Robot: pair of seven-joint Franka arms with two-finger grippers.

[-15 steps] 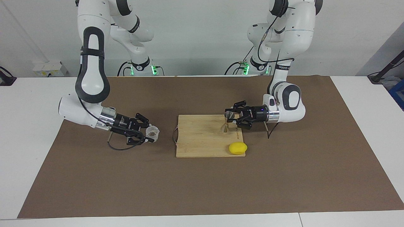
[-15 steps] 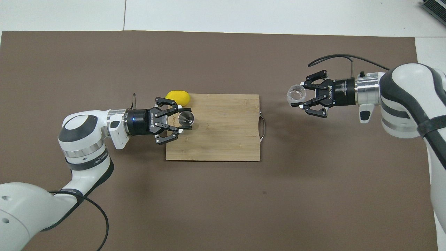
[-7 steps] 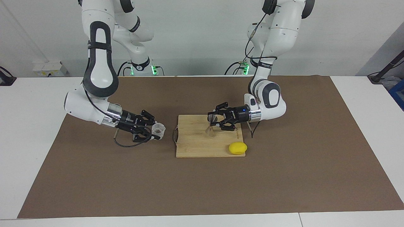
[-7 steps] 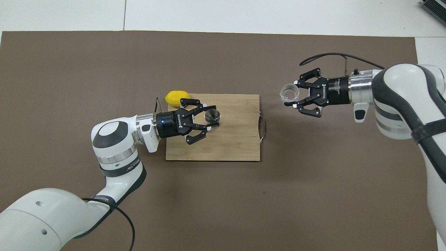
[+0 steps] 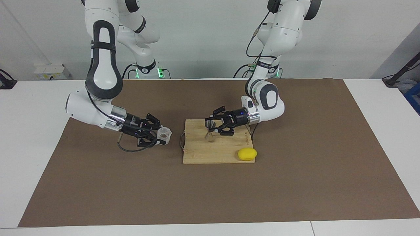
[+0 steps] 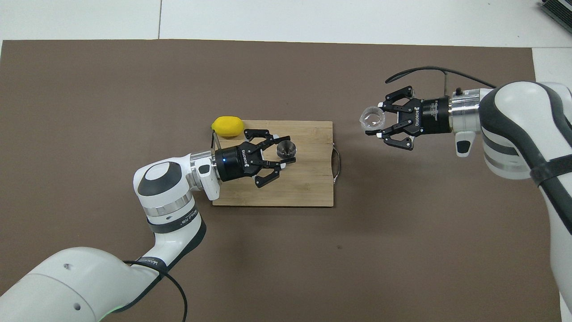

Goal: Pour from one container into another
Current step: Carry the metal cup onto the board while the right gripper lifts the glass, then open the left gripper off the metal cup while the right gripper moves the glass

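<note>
The metal jigger stands upright over the middle of the wooden cutting board. My left gripper is shut on it from the side. I cannot tell whether the jigger's foot touches the board. The clear glass cup is held in my right gripper, well above the brown mat, beside the board's handle end. The cup is about upright.
A yellow lemon lies at the board's corner toward the left arm's end, farther from the robots than the jigger. A wire handle sticks out of the board toward the cup. A brown mat covers the table.
My left gripper has carried the jigger along the board toward the right arm's end. My right gripper has brought the cup closer to the board.
</note>
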